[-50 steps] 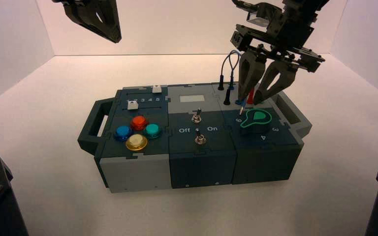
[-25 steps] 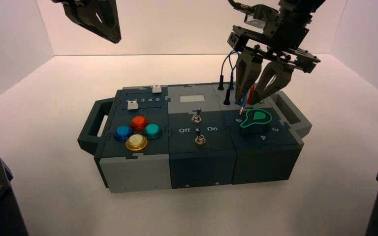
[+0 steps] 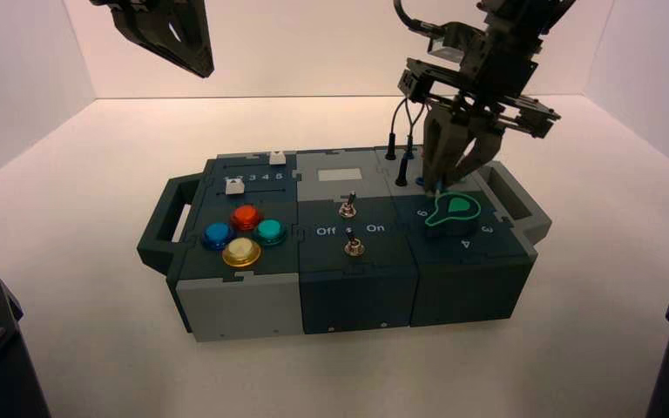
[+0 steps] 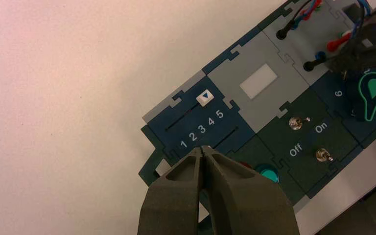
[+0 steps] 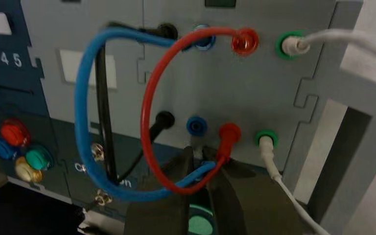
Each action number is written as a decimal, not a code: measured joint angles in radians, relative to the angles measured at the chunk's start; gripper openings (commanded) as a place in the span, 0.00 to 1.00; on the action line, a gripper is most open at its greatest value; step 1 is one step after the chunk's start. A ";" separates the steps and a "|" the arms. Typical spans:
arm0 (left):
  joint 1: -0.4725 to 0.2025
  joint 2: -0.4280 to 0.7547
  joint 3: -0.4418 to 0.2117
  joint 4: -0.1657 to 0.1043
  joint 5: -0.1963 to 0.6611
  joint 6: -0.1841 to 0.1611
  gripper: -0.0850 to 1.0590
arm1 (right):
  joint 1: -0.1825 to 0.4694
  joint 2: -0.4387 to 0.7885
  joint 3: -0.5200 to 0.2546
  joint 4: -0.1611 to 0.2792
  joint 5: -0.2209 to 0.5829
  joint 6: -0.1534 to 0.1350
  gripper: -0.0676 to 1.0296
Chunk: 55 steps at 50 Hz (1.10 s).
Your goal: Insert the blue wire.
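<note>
The blue wire [image 5: 81, 112] loops out from the far blue socket [image 5: 201, 41] and back round to my right gripper [image 5: 198, 152]. The gripper's jaws are shut on the wire's free blue plug [image 5: 196, 172], just short of the empty near blue socket [image 5: 196, 126]. In the high view the right gripper [image 3: 440, 181] points down at the box's back right corner, behind the green knob [image 3: 453, 209]. My left gripper [image 4: 204, 148] is shut on nothing and hangs high over the box's left end [image 3: 174, 39].
A red wire [image 5: 149, 122] crosses over the blue one, its plug [image 5: 228, 133] right beside the empty socket. A black plug [image 5: 164, 119] sits on the other side, white plugs [image 5: 265, 142] in green sockets beyond. Two toggle switches [image 3: 347, 207] and coloured buttons [image 3: 244, 233] fill the box's [image 3: 235, 305] middle and left.
My right gripper has come down and a little left over the wire sockets, and its wide-open jaws have closed onto the blue plug. The left arm has not moved.
</note>
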 measured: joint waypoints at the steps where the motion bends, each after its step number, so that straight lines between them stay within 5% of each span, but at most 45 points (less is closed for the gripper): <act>1: 0.000 0.000 0.000 0.000 0.000 0.000 0.05 | 0.000 0.000 0.000 0.000 -0.002 -0.002 0.04; 29: 0.000 0.012 0.000 -0.005 0.000 0.000 0.05 | 0.009 -0.123 0.034 -0.066 -0.098 -0.009 0.04; 44: 0.000 0.012 0.000 -0.017 0.002 0.000 0.05 | 0.143 -0.138 0.074 -0.089 -0.253 -0.009 0.04; 55: 0.000 0.012 0.000 -0.018 0.002 0.000 0.05 | 0.166 -0.150 0.106 -0.129 -0.330 -0.008 0.04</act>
